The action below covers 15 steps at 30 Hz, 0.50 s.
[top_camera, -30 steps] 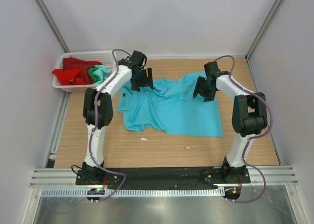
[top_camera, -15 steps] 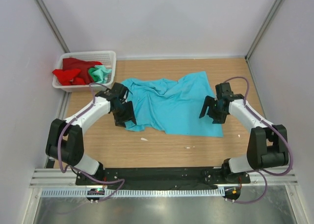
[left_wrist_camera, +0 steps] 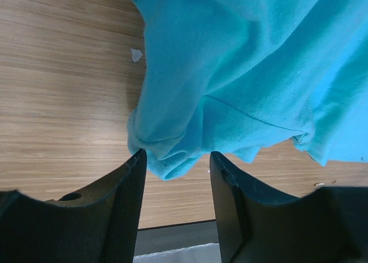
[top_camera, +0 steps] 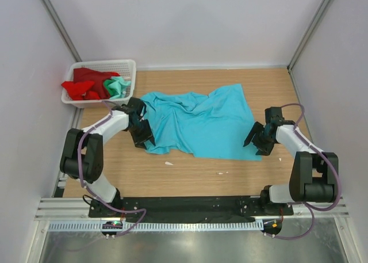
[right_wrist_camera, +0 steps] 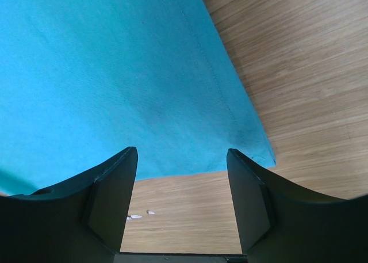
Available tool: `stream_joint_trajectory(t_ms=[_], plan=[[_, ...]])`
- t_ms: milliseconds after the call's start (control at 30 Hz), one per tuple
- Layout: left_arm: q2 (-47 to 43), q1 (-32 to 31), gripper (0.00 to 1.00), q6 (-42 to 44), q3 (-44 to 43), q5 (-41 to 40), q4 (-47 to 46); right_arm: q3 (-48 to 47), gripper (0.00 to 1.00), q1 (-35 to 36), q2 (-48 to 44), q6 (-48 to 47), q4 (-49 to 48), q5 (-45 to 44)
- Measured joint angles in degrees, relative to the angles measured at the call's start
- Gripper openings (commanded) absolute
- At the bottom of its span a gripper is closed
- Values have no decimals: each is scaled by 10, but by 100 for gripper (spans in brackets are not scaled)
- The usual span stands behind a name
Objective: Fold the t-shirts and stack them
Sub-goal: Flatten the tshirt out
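With left hand (left_wrist_camera: 177,159) released, straddles the bunched near-left edge of the turquoise t-shirt (top_camera: 198,122) on the counter (top_camera: 190,174). With right hand (right_wrist_camera: 181,153) released, hovers over its near-right corner.

T-shirt (top_camera: 198,125) lies centre of table (top_camera: 190,174), left gripper (top_camera: 141,135) and right gripper (top_camera: 256,143) at its sides; basket (top_camera: 115,63) holding other t-shirts (top_camera: 86,86) back-left.

Robot lab enclosure — white panels (top_camera: 190,21), aluminium rail (top_camera: 328,208).

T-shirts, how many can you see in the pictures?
3. A turquoise t-shirt lies spread on the table; a red t-shirt and a mint green t-shirt are bunched in the white basket at the far left. More may be hidden beneath those two.
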<state>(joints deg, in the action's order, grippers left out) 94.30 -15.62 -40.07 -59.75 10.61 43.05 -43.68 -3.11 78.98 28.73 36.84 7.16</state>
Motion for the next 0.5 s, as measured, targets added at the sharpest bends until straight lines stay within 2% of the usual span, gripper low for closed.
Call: stream_joint_trajectory(t_ms=[33,67,200,433,500], plan=[[2,0,58,0,0,-2,2,2,70,0,0,1,0,0],[2,0,61,1,0,-3,4,4,70,0,0,1,0,-1],[-8,0,62,0,8,-12,9,13,70,-1,-12,3,7,-7],[-25,0,53,-1,39,-14,9,23,71,-5,-43,6,12,-17],[-24,0,47,-1,45,-12,9,29,71,-7,-43,6,13,-19]])
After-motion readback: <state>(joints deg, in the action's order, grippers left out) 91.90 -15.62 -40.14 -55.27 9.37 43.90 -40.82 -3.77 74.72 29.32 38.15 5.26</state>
